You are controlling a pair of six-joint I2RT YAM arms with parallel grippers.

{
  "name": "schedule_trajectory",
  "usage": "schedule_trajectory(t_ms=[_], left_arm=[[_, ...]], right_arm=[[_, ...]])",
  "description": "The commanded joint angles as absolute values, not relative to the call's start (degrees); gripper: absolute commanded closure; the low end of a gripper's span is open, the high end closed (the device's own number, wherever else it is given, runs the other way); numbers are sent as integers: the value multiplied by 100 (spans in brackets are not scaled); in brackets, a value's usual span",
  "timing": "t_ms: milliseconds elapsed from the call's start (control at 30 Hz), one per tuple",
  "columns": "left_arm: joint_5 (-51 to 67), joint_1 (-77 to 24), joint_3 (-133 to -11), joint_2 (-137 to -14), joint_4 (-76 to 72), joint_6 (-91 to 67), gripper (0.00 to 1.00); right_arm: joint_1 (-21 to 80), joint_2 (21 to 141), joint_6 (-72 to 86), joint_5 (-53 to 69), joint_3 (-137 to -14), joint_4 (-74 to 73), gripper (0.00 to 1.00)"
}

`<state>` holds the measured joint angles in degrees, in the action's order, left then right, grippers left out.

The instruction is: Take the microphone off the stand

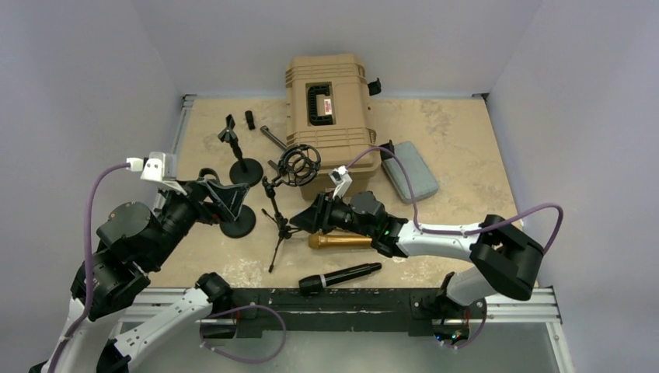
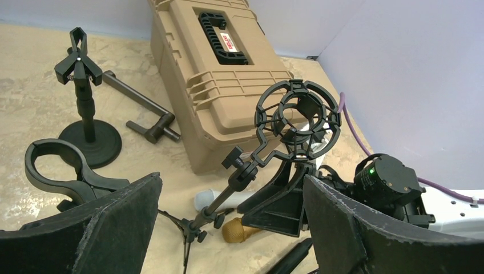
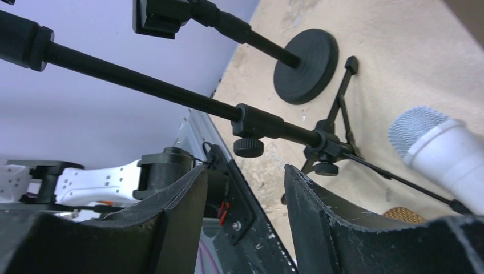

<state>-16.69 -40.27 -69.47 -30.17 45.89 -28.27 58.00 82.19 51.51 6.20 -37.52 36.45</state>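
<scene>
Three microphones (image 1: 338,242) (image 1: 340,277) (image 2: 206,198) — three stands (image 1: 278,217) (image 1: 239,159) (image 1: 237,220)

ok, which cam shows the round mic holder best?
Left wrist: the round mic holder sits large and sharp mid-frame. Top view shows it small, against the tan case. Right wrist shows only the stand's pole.

The case (image 1: 330,101) sits at the back of the bench (image 1: 466,148), tripod stand (image 1: 283,228) before it, pouch (image 1: 412,172) to its right.
</scene>
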Motion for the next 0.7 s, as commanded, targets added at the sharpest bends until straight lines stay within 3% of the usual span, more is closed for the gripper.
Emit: schedule_trajectory(t_ms=[0, 667], left_arm=[[-1591, -4029, -6936, -3070, 4377, -2790, 9], [-1655, -4031, -6925, -2882, 4544, -2821, 9]], right_arm=[[5836, 8404, 5648, 1039, -3979, 4154, 49], [5844, 9032, 5360, 897, -4461, 3967, 62]])
